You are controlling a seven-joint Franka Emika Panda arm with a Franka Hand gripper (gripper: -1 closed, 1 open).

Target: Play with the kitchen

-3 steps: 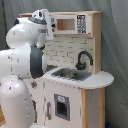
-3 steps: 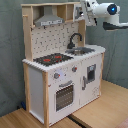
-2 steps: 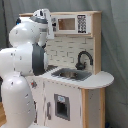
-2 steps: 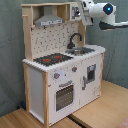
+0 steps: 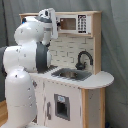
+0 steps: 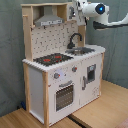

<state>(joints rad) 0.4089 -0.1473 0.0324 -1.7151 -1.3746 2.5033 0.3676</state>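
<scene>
second exterior view | arm [image 6: 95, 10] raised beside kitchen [image 6: 60, 70] top shelf

Arm's wrist [image 6: 94, 10] is moving toward the second exterior view's left, closing in on the kitchen [image 6: 60, 75] top shelf; it's now overlapping the upper right corner vs. sitting off to the side earlier. In the first exterior view the gripper [image 5: 50, 22] end is shifting right, nearing the microwave panel [image 5: 75, 23].
</scene>
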